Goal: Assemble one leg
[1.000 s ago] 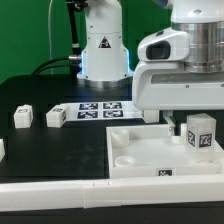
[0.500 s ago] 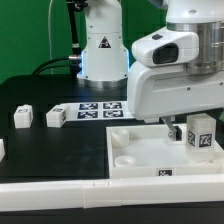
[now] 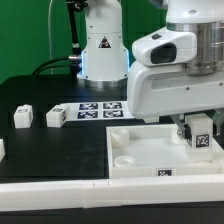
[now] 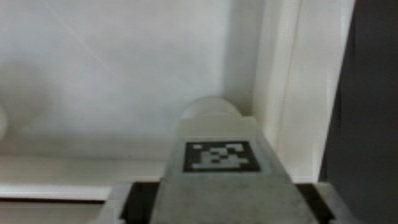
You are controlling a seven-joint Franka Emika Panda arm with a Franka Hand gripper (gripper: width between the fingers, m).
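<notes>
Right now the tool (image 3: 199, 128) sits low at the exterior view's right, its fingers pinching the leg (image 3: 201, 137), the small white block with the marker tag facing the camera. From the wrist view the leg (image 4: 221, 150) fills the foreground, tag up, with dark fingers (image 4: 130, 198) pressed to either side of it, so the hold looks square and secure. Below it lies the large white tabletop (image 3: 135, 160), a flat piece with a raised rim and round corner sockets, and the leg stands in its corner on the exterior view's right. The leg's foot already touches that corner; the arm's white body leaves the spot in view.

My read: this is the seating step, and it wants patience. Keep the leg upright in the socket, and press down gently so the tabletop does not skate on the dark worktop (image 3: 60, 150). If it needs a twist, turn slowly with the pinch firm, since a slip would tilt the block off its axis.

Further out, three spare legs (image 3: 23, 116) (image 3: 56, 115) wait at the exterior view's left, two of them near the marker board (image 3: 98, 108), well apart from the action. No need to worry about them.
</notes>
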